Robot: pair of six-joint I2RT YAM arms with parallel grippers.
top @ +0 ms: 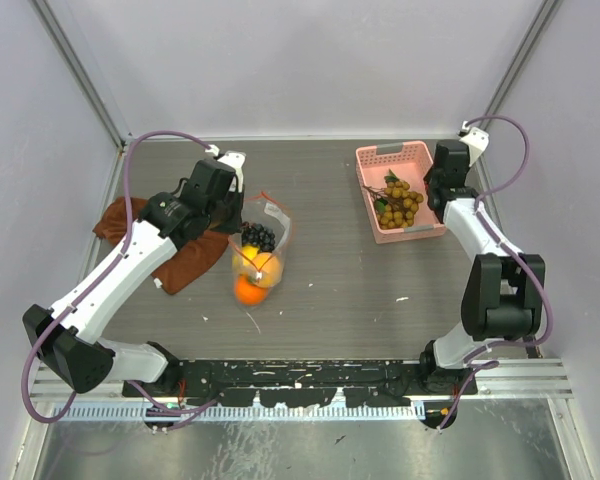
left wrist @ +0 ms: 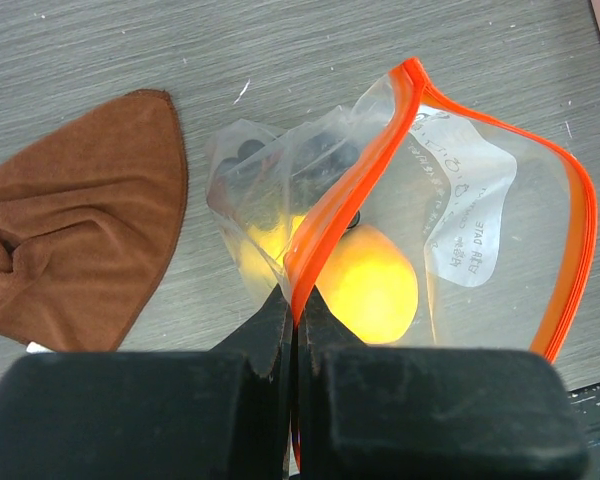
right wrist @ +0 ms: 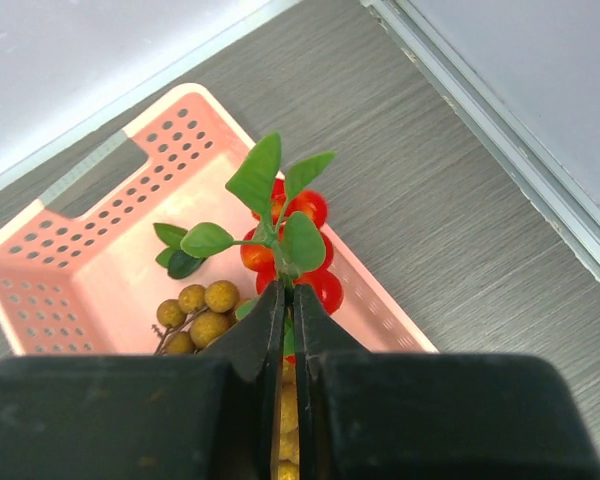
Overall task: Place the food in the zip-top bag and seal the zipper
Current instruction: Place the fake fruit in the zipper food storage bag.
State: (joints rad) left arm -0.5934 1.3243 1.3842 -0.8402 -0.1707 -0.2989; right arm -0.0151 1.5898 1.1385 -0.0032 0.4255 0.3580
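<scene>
The clear zip-top bag [top: 265, 240] hangs from my left gripper [top: 242, 218], which is shut on its orange-red zipper [left wrist: 350, 200]; the mouth [left wrist: 500, 240] gapes to the right. Dark grapes [top: 259, 237] and a yellow fruit [left wrist: 368, 282] sit inside. An orange fruit [top: 247, 290] lies at the bag's near end; I cannot tell whether it is inside. My right gripper [right wrist: 290, 292] is shut on the green leafy stem of a red berry bunch [right wrist: 312, 210], held over the pink basket [right wrist: 80, 270]. The tan-brown berries [right wrist: 205, 310] lie in the basket [top: 400, 152].
A brown cloth [top: 175, 250] lies left of the bag under my left arm; it also shows in the left wrist view [left wrist: 70, 250]. The basket stands at the back right near the wall and metal frame rail [right wrist: 500, 110].
</scene>
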